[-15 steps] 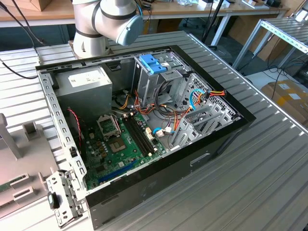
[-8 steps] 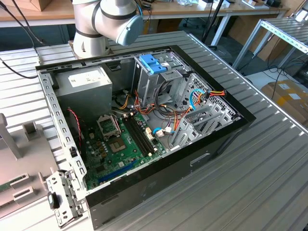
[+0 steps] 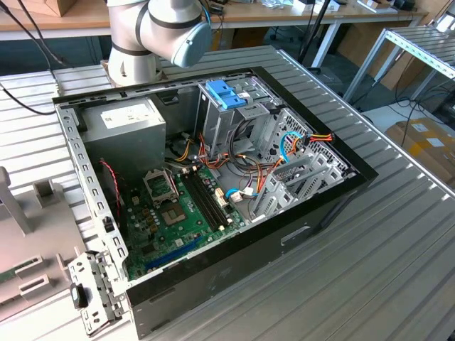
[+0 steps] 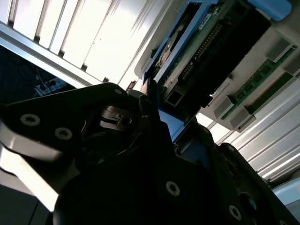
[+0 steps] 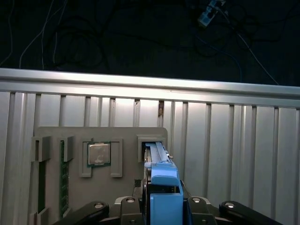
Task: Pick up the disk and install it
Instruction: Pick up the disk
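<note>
While black jaws clamp its blue plastic rail (image 5: 165, 206), the flat disk (image 5: 157, 154) stands edgewise.

A robotics lab: a robot arm (image 3: 160, 32) mounted on a ribbed aluminium table (image 3: 370, 270) beside an opened desktop computer case (image 3: 213, 177), with workbenches (image 3: 284, 14) and cardboard boxes (image 3: 426, 145) around.

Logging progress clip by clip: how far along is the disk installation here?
Done: nothing installed yet. The flat silver hard drive with blue plastic rail stands on edge in a slot of the grey holder tray. In hand: the gripper sits at its blue end. Left: lifting it out and seating it in the open black computer case.
</note>
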`<state>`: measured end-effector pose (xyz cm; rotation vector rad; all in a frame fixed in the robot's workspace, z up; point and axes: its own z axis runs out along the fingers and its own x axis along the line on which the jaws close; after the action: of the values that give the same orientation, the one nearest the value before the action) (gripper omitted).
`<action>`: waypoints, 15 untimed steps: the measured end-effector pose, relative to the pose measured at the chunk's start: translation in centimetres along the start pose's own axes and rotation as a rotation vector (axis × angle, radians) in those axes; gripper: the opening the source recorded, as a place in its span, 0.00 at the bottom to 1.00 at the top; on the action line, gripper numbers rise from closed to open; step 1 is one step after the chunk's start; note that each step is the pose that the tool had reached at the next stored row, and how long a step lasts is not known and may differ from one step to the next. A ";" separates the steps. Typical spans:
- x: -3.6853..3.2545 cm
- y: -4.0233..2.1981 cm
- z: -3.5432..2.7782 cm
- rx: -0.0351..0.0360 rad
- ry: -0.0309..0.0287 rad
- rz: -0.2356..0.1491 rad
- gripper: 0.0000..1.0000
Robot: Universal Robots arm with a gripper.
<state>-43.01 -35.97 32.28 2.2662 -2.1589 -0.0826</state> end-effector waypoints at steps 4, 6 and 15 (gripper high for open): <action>-0.01 0.01 -0.33 0.0000 -0.0005 0.000 0.37; -0.02 0.02 -0.51 0.0001 -0.0008 0.000 0.37; -0.04 0.06 -1.29 0.0003 -0.0038 0.000 0.37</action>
<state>-43.01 -35.96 33.58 2.2682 -2.1607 -0.0867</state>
